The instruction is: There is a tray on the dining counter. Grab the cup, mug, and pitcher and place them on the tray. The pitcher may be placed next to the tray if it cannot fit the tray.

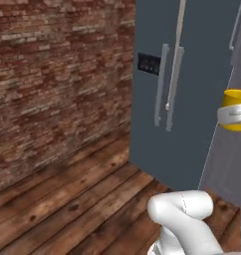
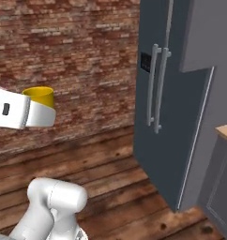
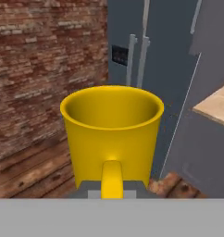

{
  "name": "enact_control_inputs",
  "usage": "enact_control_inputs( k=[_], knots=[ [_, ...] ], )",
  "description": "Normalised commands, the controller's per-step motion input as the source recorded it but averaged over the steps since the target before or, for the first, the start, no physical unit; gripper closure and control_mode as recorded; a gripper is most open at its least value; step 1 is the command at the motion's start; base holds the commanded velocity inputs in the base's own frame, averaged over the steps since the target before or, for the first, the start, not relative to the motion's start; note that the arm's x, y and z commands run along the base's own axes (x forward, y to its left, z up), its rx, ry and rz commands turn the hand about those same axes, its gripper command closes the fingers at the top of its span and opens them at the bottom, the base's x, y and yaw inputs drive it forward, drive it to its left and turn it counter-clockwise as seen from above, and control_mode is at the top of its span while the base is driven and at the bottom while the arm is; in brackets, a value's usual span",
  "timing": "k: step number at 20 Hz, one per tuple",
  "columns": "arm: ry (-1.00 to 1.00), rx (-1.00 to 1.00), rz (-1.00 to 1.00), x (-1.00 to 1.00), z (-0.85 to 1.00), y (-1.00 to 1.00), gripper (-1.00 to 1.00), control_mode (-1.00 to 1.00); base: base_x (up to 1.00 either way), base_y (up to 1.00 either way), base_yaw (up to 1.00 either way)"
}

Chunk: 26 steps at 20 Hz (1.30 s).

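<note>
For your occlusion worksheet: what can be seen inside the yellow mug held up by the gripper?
The mug looks empty: only its bare yellow inner wall shows below the rim. Its bottom is hidden by the near wall.

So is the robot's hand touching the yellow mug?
Touching. In the hand view, the mug sits upright with its handle clamped at the end effector.
</note>
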Motion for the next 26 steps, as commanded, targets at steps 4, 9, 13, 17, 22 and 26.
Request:
enact_control_inputs(
  k=[4, 9, 13, 17, 22, 26],
  knots=[
    [0.00, 0.00, 0.00, 0.00, 0.00, 0.00, 1.00, 1.00, 0.24, -0.15, 0.88],
    [0.00, 0.00, 0.00, 0.00, 0.00, 0.00, 1.00, 1.00, 0.30, -0.18, 0.90],
    [0.00, 0.00, 0.00, 0.00, 0.00, 0.00, 1.00, 1.00, 0.40, -0.04, 0.81],
    [0.00, 0.00, 0.00, 0.00, 0.00, 0.00, 1.00, 1.00, 0.54, -0.21, 0.73],
    [0.00, 0.00, 0.00, 0.00, 0.00, 0.00, 1.00, 1.00, 0.53, -0.71, 0.50],
    [0.00, 0.00, 0.00, 0.00, 0.00, 0.00, 1.00, 1.00, 0.47, -1.00, 0.48]
  ],
)
